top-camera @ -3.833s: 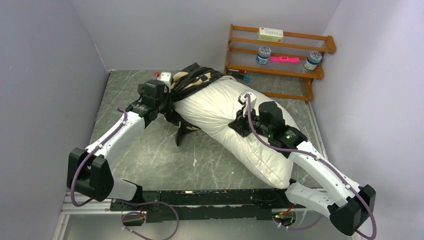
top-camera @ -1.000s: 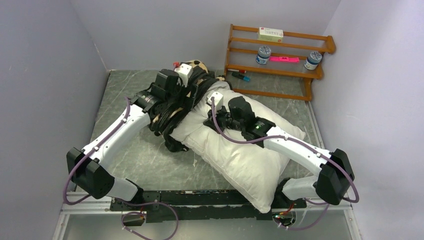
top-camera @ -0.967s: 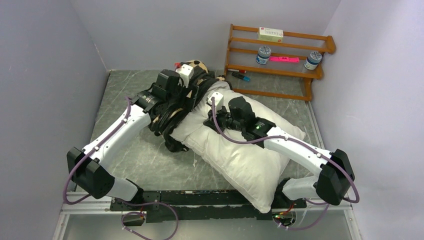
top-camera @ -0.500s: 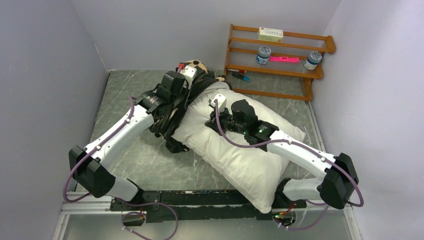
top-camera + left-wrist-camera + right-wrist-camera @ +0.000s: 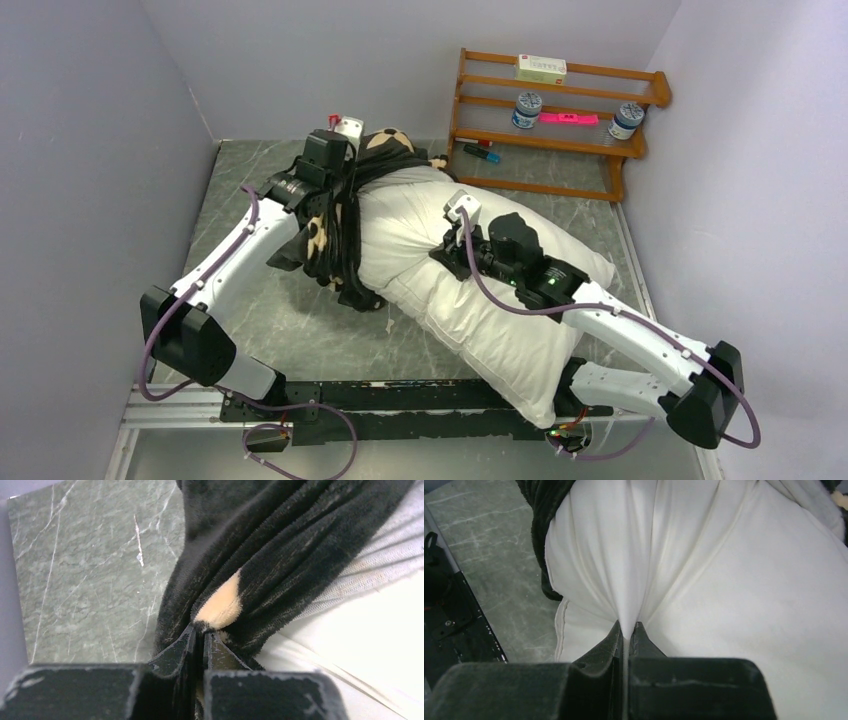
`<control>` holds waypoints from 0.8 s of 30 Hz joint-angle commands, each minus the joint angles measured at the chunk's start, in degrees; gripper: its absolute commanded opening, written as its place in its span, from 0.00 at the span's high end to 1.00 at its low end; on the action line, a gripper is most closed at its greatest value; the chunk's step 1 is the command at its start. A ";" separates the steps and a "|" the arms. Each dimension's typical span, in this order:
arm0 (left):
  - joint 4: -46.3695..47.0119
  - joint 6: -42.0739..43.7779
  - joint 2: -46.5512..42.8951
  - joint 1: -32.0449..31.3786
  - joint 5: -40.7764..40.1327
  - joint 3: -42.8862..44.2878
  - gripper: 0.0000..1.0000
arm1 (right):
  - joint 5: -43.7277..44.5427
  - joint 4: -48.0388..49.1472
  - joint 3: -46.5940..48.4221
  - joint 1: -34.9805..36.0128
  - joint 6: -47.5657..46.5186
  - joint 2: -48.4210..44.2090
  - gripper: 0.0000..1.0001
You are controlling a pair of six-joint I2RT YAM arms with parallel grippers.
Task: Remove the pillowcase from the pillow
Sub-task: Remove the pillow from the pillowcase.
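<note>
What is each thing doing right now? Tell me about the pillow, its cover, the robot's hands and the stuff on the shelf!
Pillowcase, bunched up at the pillow's far left end, not off yet.
Pillow, mostly bare, lying on the table.
Left gripper, shut on a pillowcase fold.
Right gripper, shut on a pillow fold.
Jars, upright on the rack.
Box, lying flat on the rack's top shelf.

top view: fixed high above and behind the arm bases, tilted down toward the far wall, wide enough for the whole table point(image 5: 300, 330) and the rack point(image 5: 555, 120) at far right. left wrist view: very close, facing the pillowcase point(image 5: 260, 555), table at left; right wrist view: equally close on the pillow point(image 5: 724, 580). all three share the edge where pillowcase meets pillow.
</note>
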 commanded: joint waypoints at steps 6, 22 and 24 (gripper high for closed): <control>5.23 -0.32 1.27 10.72 -8.89 -3.41 0.95 | 6.83 -15.49 -2.11 -1.61 3.86 -8.65 1.00; 13.36 -6.44 1.24 18.41 16.45 -12.87 0.83 | 1.39 -11.07 -3.27 -2.26 1.95 -6.38 1.00; 13.94 -6.94 -0.12 18.18 20.10 -14.89 0.82 | -1.13 -9.46 -3.05 -2.22 0.97 -5.40 1.00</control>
